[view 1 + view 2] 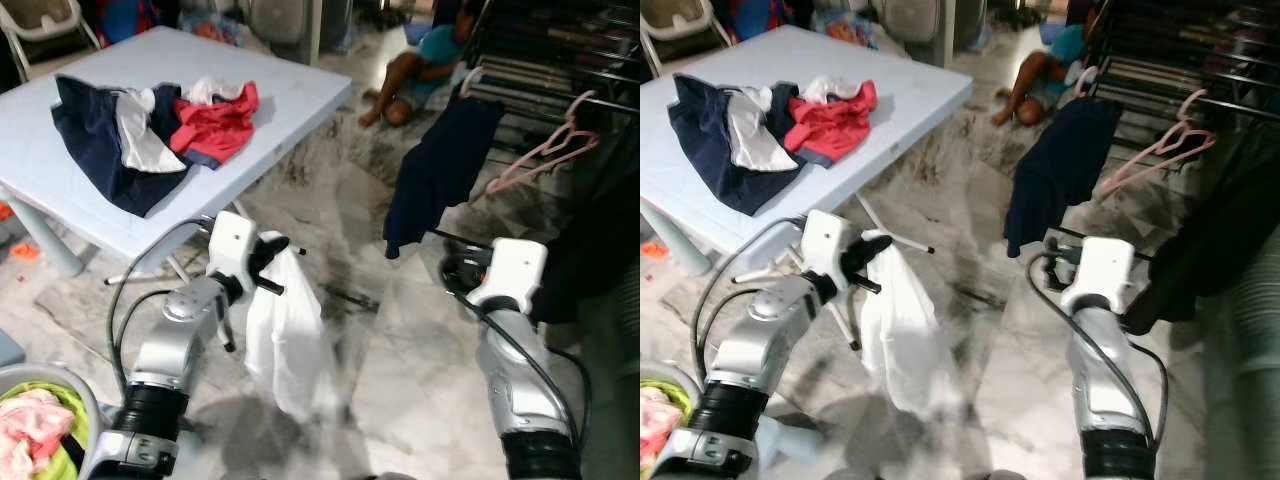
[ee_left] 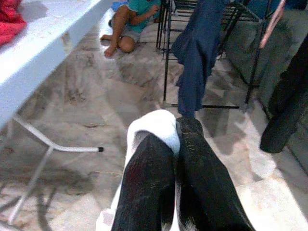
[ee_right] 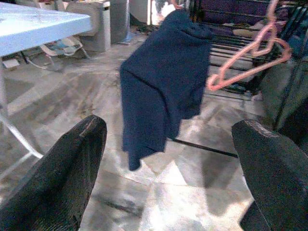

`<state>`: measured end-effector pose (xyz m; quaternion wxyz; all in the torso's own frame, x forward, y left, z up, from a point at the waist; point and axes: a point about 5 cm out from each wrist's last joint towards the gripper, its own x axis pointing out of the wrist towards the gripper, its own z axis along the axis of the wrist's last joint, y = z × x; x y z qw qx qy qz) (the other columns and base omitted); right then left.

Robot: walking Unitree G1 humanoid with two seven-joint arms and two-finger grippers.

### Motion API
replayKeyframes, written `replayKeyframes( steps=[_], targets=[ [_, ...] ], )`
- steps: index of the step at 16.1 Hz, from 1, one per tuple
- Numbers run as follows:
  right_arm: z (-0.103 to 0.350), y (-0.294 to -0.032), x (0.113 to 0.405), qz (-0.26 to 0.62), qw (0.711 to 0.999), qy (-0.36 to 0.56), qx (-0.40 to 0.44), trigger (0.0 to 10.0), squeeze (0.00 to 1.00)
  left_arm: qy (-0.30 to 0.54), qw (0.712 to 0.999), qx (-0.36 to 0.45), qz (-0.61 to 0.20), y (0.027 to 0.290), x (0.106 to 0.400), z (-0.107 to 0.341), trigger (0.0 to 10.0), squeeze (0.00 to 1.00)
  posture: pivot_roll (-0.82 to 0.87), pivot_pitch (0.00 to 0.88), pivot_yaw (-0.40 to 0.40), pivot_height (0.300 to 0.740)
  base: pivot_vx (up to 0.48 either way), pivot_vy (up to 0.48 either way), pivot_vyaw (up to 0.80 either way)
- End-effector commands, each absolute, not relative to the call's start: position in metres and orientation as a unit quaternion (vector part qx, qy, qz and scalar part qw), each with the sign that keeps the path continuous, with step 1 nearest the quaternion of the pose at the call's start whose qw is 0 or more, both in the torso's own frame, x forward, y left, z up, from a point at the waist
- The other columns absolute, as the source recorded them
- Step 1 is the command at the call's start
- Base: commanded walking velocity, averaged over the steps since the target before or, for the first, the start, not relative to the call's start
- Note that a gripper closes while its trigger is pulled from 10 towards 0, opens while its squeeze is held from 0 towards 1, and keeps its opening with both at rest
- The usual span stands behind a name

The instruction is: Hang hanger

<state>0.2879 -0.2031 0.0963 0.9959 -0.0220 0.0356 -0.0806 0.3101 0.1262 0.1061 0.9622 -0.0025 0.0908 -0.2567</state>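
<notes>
Right wrist view: pink hanger (image 3: 250, 55) hangs empty.

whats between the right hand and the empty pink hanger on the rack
In the right wrist view, the open right hand faces the empty pink plastic hanger across bare air and marble floor. The hanging navy blue garment sits beside that line, not across it.

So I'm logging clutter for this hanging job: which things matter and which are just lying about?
Job:
left gripper, shut on the white garment
right gripper, open
pink hanger
drying rack

Lying about:
clothes pile on the table
navy garment, already hung
laundry basket
seated person
</notes>
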Motion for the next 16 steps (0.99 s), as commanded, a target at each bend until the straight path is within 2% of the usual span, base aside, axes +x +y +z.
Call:
replayKeyframes(
  steps=[1,5,16],
  targets=[
    [0.096,-0.209,0.287,-0.094,0.995,0.038,-0.026,10.0,0.0,0.062,0.96,-0.001,-0.273,0.119,0.312,0.119,10.0,0.0,-0.02,0.0,0.012,0.74,0.352,0.326,-0.8],
    [0.095,-0.209,0.288,-0.093,0.995,0.038,-0.025,10.0,0.0,0.051,0.955,0.01,-0.294,0.113,0.308,0.119,10.0,0.0,-0.02,0.0,0.01,0.74,0.353,0.322,-0.8],
    [0.094,-0.213,0.29,-0.112,0.992,0.039,-0.037,10.0,0.0,0.049,0.942,0.02,-0.331,0.103,0.302,0.119,10.0,0.0,-0.02,0.0,0.016,0.74,0.479,0.0,-0.8]
  ],
)
